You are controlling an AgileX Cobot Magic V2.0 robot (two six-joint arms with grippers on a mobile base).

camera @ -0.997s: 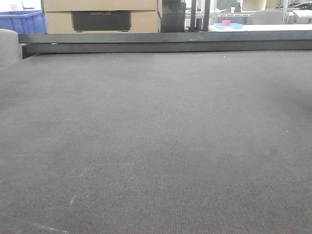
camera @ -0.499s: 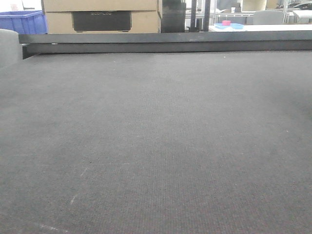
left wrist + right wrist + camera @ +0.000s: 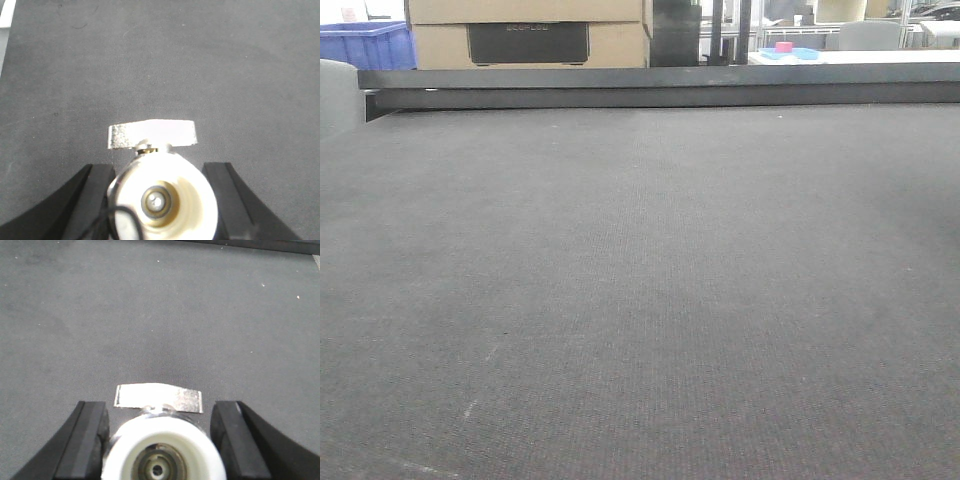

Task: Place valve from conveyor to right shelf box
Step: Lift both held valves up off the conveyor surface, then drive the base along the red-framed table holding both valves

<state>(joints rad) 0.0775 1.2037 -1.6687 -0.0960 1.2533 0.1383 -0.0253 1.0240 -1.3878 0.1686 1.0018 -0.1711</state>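
In the left wrist view a valve (image 3: 192,187) stands end-on between my left gripper's (image 3: 157,200) black fingers, which press against both its sides. Its white round end faces the camera and its silvery handle (image 3: 152,135) lies across. The right wrist view shows a second valve (image 3: 162,429) held the same way, with my right gripper (image 3: 159,440) shut on it and its handle (image 3: 159,397) lying across. Dark grey conveyor (image 3: 640,280) fills the background under both. Neither gripper nor valve appears in the front view. The shelf and its box are out of view.
A black rail (image 3: 660,88) runs along the conveyor's far edge. Behind it stand cardboard cartons (image 3: 525,35), a blue crate (image 3: 365,45) and a white table with a pink item (image 3: 783,47). A grey rounded part (image 3: 335,95) sits at the belt's far left.
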